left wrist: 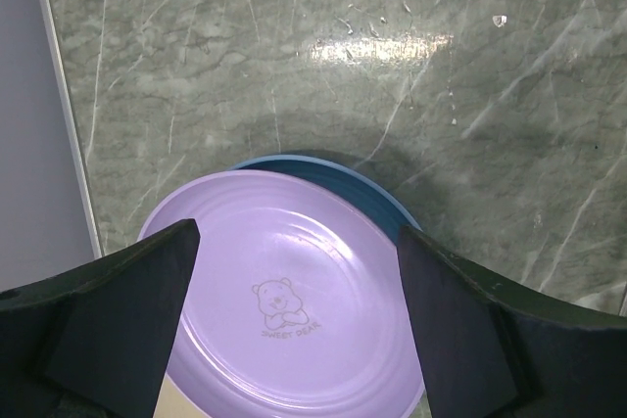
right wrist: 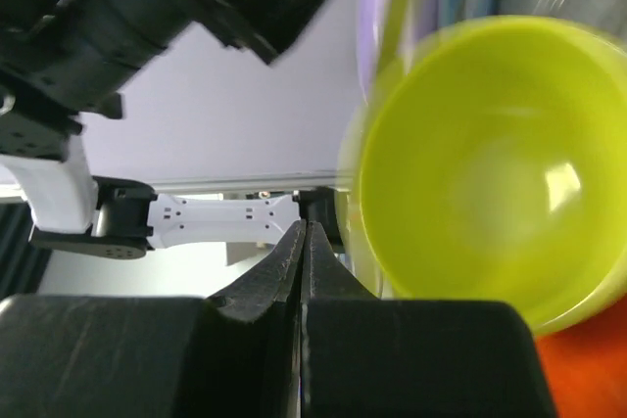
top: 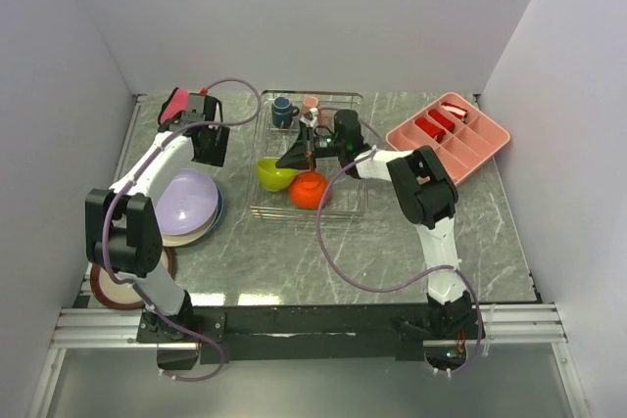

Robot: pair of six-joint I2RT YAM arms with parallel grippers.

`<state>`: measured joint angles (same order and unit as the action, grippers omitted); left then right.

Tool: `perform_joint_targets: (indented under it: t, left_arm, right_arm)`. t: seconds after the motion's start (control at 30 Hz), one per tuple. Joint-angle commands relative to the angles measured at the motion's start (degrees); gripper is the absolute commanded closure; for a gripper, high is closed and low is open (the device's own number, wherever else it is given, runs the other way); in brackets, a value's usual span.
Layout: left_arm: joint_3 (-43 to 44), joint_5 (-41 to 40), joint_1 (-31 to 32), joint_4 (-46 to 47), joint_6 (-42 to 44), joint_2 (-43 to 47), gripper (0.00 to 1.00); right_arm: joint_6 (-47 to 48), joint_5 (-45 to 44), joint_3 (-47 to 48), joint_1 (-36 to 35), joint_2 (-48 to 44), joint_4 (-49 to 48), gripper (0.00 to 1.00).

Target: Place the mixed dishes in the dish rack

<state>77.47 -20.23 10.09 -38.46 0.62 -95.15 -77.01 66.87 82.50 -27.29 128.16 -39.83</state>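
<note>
**Dish rack.** The shallow rectangular dish rack of thin silvery wire (top: 333, 97) stands at the middle of the worktop's far edge, on the grey-green marbled worktop (top: 392, 242). It holds four items:
- The dark blue mug (top: 284, 110) and the small pink cup (top: 311, 105) stand side by side at the rack's far edge.
- The yellow-green bowl (top: 276, 173) is at the rack's left edge and tilted on its side.
- The orange bowl (top: 310, 190) is just beside the yellow-green bowl, at the rack's near edge.

**Plates outside the rack.**
- The lavender plate with a printed bear (left wrist: 284, 301) lies near the worktop's left edge, stacked on the light-blue plate (left wrist: 362, 188).
- The red-rimmed cream plate (top: 116, 299) lies at the near-left corner, partly hidden by the left arm.

**Left pincer.** The left pincer (left wrist: 294, 237) hangs above the lavender plate with its jaws spread wide. It grips nothing.

**Right pincer.** The right pincer (right wrist: 304, 232) is inside the rack with its jaws pressed fully together and nothing between them. Its tip is just beside the rim of the yellow-green bowl. Whether it touches the bowl cannot be told.

**Other items.**
- A pink plastic tray with compartments (top: 490, 144) sits at the far-right corner.
- A red-pink folded cloth (top: 173, 105) is at the far-left corner.
</note>
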Motion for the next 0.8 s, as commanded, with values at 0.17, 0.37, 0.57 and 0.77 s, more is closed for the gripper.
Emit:
perform_joint_targets:
  t: [0.17, 0.37, 0.57, 0.77]
  left_arm:
    - [2.33, 1.24, 0.02, 0.93, -0.27, -0.47, 0.12]
    - [1.98, 1.95, 0.20, 1.98, -2.47, -0.47, 0.12]
    - [2.07, 1.95, 0.28, 2.86, -2.91, 0.49, 0.11]
    - [1.72, 1.86, 0.28, 3.13, -3.08, 1.90, 0.07]
  right_arm:
    - [2.03, 0.97, -1.64, 1.62, -1.06, -3.50, 1.00]
    - [35.54, 0.37, 8.18, 2.24, -8.44, 23.94, 0.68]
    - [86.91, -19.92, 20.51, -3.73, -13.80, 70.05, 0.53]
    - [109.25, -28.62, 18.49, -10.15, -15.66, 83.76, 0.48]
